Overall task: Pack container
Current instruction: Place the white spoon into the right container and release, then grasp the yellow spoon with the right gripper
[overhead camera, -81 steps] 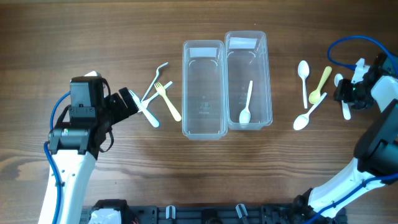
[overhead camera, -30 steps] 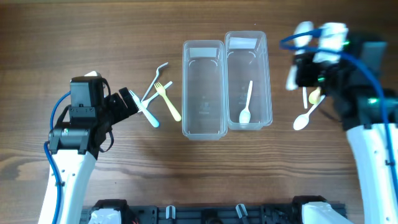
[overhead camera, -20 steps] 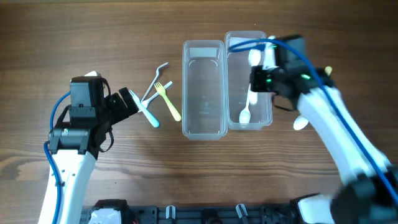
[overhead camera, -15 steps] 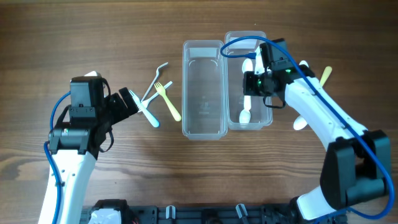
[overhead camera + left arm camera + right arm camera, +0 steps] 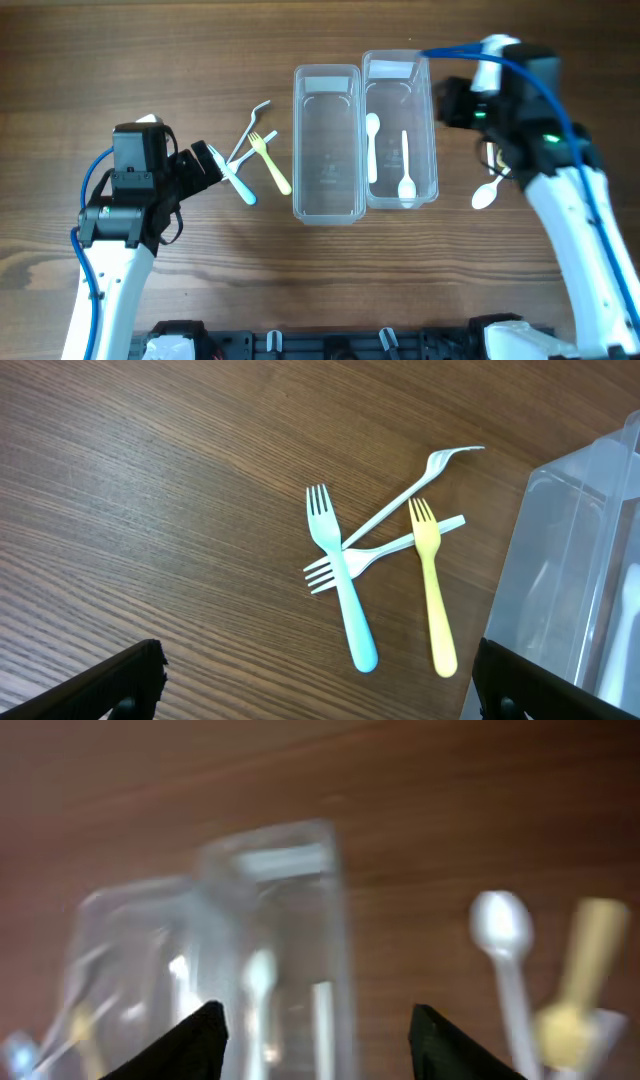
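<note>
The right gripper (image 5: 318, 1020) is seen with its jaws spread wide and nothing held between them. The move to come is judged to be a pick of one of the spoons lying on the table, and it turns on where these lie from that gripper. In the right wrist view, which is blurred, a white spoon (image 5: 501, 928) and a yellow spoon (image 5: 585, 945) are found ahead of the fingers and off to their right, outside the gap. The right container (image 5: 434, 175) lies ahead and to the left. The long axis of each spoon is seen to run roughly fore-and-aft from the gripper, so the line between the jaws is laid across the handles. A sideways shift to the right, more than a turn of the wrist, is probably called for. Two white spoons (image 5: 372, 146) are lodged lengthwise in that container. The left gripper (image 5: 315, 652) is likewise open and empty, with the blue fork (image 5: 345, 595) and yellow fork (image 5: 433, 595) straight ahead of it. The spoons are well apart from it, so the right arm is taken to be the nearer.
</note>
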{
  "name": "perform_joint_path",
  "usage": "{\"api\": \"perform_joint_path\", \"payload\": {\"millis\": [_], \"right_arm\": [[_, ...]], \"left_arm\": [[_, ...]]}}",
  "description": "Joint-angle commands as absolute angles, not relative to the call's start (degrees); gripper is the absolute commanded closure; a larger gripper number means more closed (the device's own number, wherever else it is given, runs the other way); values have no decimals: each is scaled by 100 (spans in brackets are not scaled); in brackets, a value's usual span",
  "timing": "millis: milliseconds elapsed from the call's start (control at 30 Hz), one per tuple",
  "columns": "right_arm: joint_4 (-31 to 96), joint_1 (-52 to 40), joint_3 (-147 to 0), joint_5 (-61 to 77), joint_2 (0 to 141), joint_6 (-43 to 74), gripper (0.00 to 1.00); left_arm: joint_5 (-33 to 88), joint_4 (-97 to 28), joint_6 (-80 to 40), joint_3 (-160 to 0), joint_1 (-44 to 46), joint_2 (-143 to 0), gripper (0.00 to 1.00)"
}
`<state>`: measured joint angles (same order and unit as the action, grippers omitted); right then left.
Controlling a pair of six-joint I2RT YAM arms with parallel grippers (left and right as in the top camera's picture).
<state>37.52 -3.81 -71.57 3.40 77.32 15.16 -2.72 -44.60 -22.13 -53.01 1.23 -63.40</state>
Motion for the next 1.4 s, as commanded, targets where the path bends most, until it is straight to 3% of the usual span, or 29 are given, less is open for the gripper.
{"api": "perform_joint_path", "payload": {"millis": [0,200,400,933,1100,1200,1367], "right_arm": [[3951,399,-7177,-585,7922,1761,39],[3708,1564,-7177,-556,8796,1800,37],[3227,2126,-7177,-71,9968,1791,35],[2655,2171,-7177,587,11504,1647,37],[2589,2156,-7177,628,11520,1649,53],[2602,2123,-7172,626,11520,1645,68],[2727,2005,-7172,543,11531,1645,76]], "left_arm": [[-329,-4445,-2141,-5441,150,-6355,0],[-329,-4445,-2141,-5441,150,-6355,0],[-329,-4447,-2141,-5441,150,-6355,0],[-327,-4445,-2141,-5441,150,-6355,0],[-329,-4445,-2141,-5441,150,-6355,0],[-329,-4445,-2141,-5439,150,-6355,0],[-327,-4445,-2141,-5441,150,-6355,0]]}}
